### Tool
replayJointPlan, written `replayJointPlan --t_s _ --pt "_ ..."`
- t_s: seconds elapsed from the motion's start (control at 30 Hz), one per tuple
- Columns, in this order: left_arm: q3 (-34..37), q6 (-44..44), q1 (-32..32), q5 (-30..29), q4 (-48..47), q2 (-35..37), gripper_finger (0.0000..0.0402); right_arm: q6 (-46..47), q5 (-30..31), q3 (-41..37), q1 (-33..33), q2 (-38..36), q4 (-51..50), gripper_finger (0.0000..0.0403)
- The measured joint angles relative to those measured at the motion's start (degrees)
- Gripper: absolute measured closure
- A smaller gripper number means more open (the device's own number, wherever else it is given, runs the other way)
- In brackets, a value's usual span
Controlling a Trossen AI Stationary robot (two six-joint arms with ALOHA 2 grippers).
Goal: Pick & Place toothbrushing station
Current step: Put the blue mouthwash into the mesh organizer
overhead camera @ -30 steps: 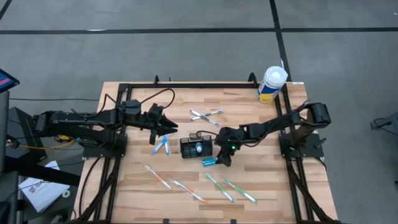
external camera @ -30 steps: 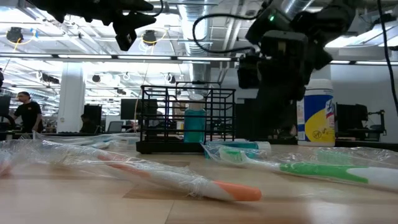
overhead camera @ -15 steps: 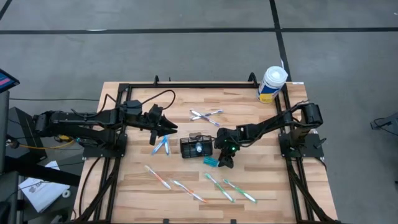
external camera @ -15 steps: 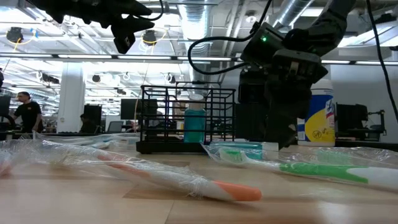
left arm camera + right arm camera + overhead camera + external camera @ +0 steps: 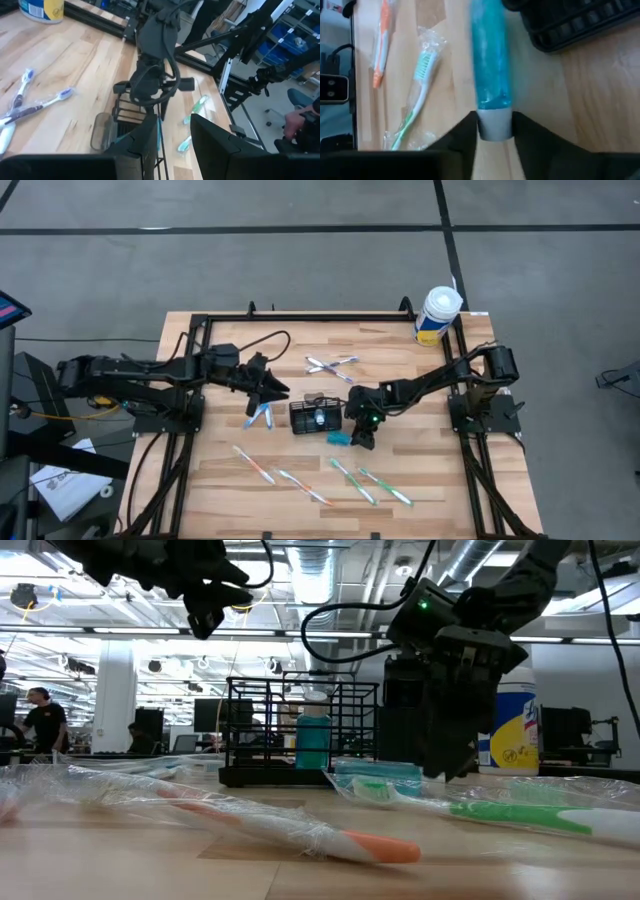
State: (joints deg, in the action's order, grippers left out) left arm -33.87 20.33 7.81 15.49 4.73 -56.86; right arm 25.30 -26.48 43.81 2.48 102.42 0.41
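1. The wooden table (image 5: 420, 480) carries everything; a black frame runs along its edges.
2. The right arm (image 5: 440, 378) reaches from the table's right side toward the middle, ending just right of the basket.
3. The left arm (image 5: 150, 370) reaches in from the left side, ending left of the basket and raised above the tabletop.
4. The white-and-yellow wipes tub (image 5: 437, 315) stands upright at the far right corner, well apart from the basket.
5. The toothbrushing station (image 5: 316, 416), a black wire-mesh basket, sits upright near the table's centre, between the two grippers; a teal item stands in it, seen through the mesh in the low view.
6. The right gripper (image 5: 494, 131) is down at the table just near-right of the basket, its fingers (image 5: 465, 135) set on either side of the grey cap of a teal tube (image 5: 490, 75), touching it.
7. The left gripper (image 5: 272, 388) hangs left of the basket with a narrow gap between its fingers (image 5: 212, 137), nothing between them.
8. Blue-and-white toothbrushes (image 5: 330, 365) lie crossed beyond the basket; two more blue ones lie just left of it.
9. Wrapped green toothbrushes (image 5: 372, 480) and orange ones (image 5: 280, 472) lie on the near side of the basket.
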Motion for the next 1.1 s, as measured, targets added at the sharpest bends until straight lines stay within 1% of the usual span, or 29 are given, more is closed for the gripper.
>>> replayJointPlan --t_s 0.03,0.07,0.17,0.33,0.4,0.53,0.57,0.6,0.63,0.67,0.77,0.83,0.9,0.97,1.03,1.1 --pt "0.0 0.0 0.0 0.0 0.0 0.0 0.0291 -0.6 0.0 0.0 0.0 -0.1 -0.3 0.0334" --pt "0.0 0.0 0.0 -0.4 0.5 0.0 0.0291 -1.3 -0.1 0.0 0.0 -0.1 -0.4 0.0343" --pt "0.0 0.0 0.0 -1.6 1.0 0.4 0.0291 -2.0 -0.8 0.0 -0.2 0.0 -0.5 0.034" --pt "0.0 0.0 0.0 -1.8 3.2 0.6 0.0291 -2.5 -5.0 -0.1 -1.1 0.1 -0.8 0.034" --pt "0.0 0.0 0.0 -2.0 4.7 0.6 0.0291 -0.8 -6.4 -0.2 -1.1 -0.2 -0.4 0.034" --pt "0.0 0.1 0.0 -2.2 7.5 0.6 0.0291 5.2 -11.8 -0.5 -0.4 -3.4 2.0 0.0341" --pt "0.0 0.6 0.0 -2.6 8.1 0.6 0.0291 7.0 -13.1 -0.4 0.0 -5.2 2.5 0.0349" --pt "0.0 1.0 0.0 -2.9 8.6 0.6 0.0291 8.5 -14.2 -0.3 0.5 -7.0 3.1 0.038" --pt "0.0 1.3 0.1 -3.1 9.1 0.6 0.0291 10.6 -14.4 -0.3 1.1 -8.8 3.4 0.0396" --pt "0.0 1.4 0.1 -3.1 9.7 0.6 0.0291 12.7 -14.4 -0.4 1.7 -10.7 4.1 0.0401" --pt "0.0 1.4 0.1 -3.6 10.3 0.6 0.0297 19.4 -13.8 -0.2 3.3 -17.3 7.9 0.0398" --pt "0.0 1.4 0.1 -4.4 10.7 0.6 0.0303 22.8 -11.9 -0.2 4.2 -21.2 8.2 0.0399" --pt "0.0 1.3 0.1 -4.8 11.0 0.6 0.0309 24.5 -8.5 -0.2 4.8 -24.4 6.8 0.0399" --pt "0.0 0.4 0.2 -5.0 10.9 0.6 0.0315 25.2 -4.7 -0.2 5.0 -27.1 3.3 0.04" --pt "0.0 -1.6 0.2 -5.0 11.0 0.6 0.0319 24.9 -0.8 -0.2 4.9 -28.9 0.6 0.04" --pt "0.0 -2.4 0.4 -5.0 10.8 0.6 0.032 24.2 2.0 -0.2 4.2 -30.0 0.6 0.0401"
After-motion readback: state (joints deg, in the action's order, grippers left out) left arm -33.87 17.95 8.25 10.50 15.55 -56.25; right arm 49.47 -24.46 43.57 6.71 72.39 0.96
